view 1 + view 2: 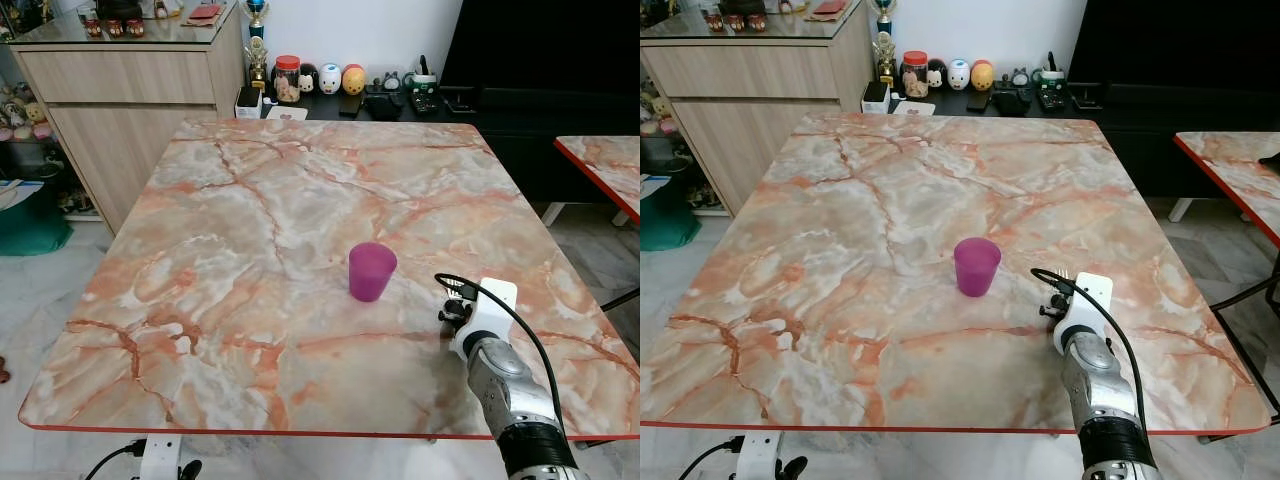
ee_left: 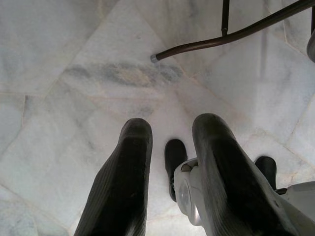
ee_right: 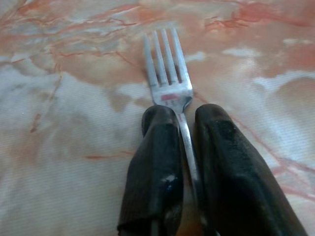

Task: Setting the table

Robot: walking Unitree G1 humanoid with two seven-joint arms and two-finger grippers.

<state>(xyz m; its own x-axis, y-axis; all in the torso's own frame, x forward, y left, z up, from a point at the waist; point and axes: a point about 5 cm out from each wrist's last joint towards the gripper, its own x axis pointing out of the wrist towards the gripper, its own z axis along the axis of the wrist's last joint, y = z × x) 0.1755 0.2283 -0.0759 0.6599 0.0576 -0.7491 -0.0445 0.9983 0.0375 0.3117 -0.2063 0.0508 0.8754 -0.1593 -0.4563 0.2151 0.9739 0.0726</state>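
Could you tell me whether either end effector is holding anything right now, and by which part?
The right end effector grips a fork by its handle just behind the tines, above the marble table. The left end effector holds nothing.

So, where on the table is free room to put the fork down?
The right hand grips the fork over the marble table, right of the purple cup. Bare top lies all around the cup: left half, far end, near edge. Crowded: the shelf beyond the far edge.
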